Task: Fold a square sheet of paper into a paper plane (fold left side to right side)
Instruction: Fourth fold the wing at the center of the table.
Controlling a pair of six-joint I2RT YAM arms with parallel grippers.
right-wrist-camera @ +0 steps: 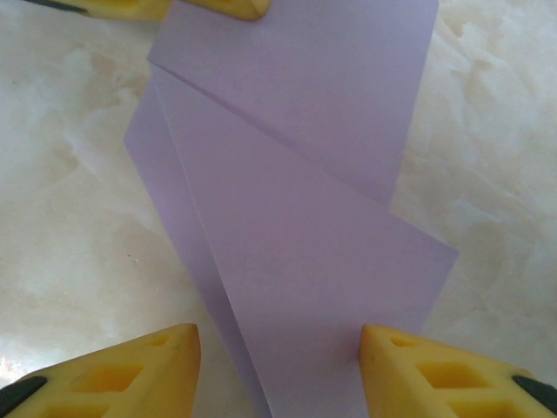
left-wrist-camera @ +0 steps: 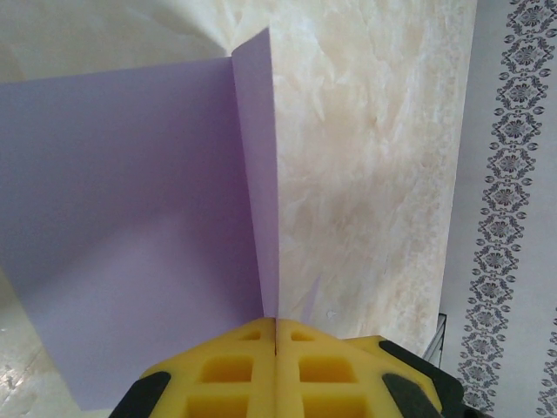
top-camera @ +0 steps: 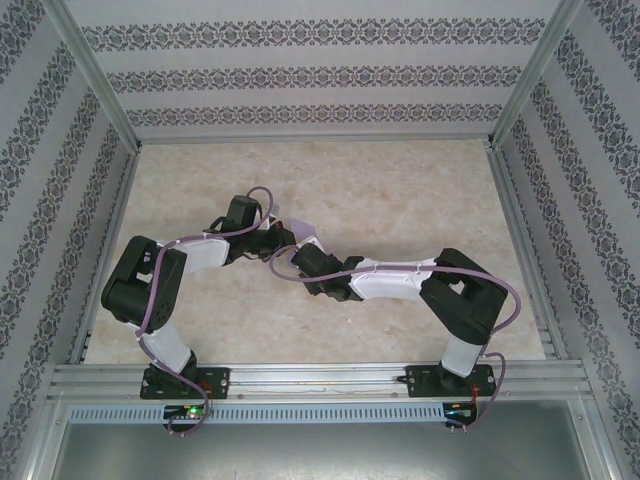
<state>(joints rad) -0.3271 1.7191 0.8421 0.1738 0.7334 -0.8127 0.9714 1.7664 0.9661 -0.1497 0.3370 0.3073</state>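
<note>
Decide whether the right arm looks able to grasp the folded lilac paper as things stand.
Probably yes. The right arm has its jaws open, and the folded lilac paper lies right between them with nothing in the way. The left arm has its jaws shut on one edge.

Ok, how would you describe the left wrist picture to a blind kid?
The left gripper is shut on a lilac sheet of paper, part of it bent up off the marble table; patterned wall at right.

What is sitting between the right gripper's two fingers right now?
The lilac square sheet of paper, partly folded over itself, lies between the spread fingers of the right gripper. The right wrist view shows it.
</note>
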